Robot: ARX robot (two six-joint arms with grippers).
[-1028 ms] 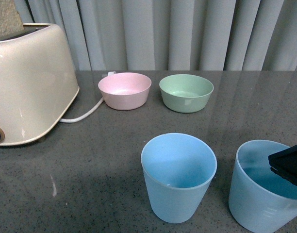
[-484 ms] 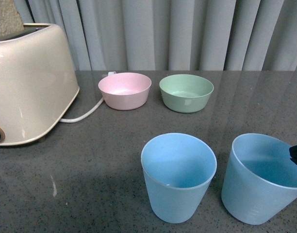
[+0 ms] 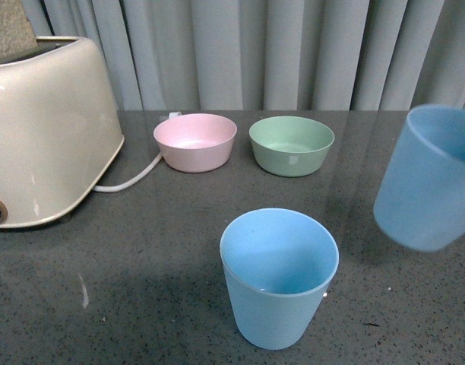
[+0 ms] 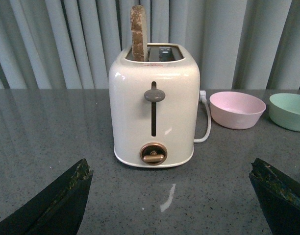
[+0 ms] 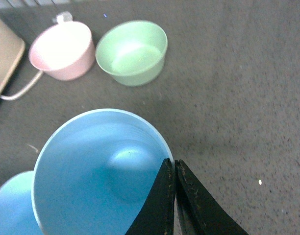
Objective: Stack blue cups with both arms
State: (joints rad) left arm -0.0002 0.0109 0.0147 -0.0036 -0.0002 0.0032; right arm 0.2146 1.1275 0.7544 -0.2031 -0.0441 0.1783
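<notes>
One blue cup stands upright on the grey table near the front middle. The other blue cup hangs in the air at the right edge, tilted, well above the table. In the right wrist view my right gripper is shut on that cup's rim, one jaw inside and one outside; the standing cup's rim shows below it. The right gripper itself is out of the front view. My left gripper is open and empty, facing the toaster, far from both cups.
A cream toaster with a slice of bread stands at the left, its white cord trailing towards a pink bowl. A green bowl sits beside it at the back. Grey curtains hang behind the table.
The right cup has been lifted off the table, rising up and to the right. The standing cup and the bowls have not moved.
</notes>
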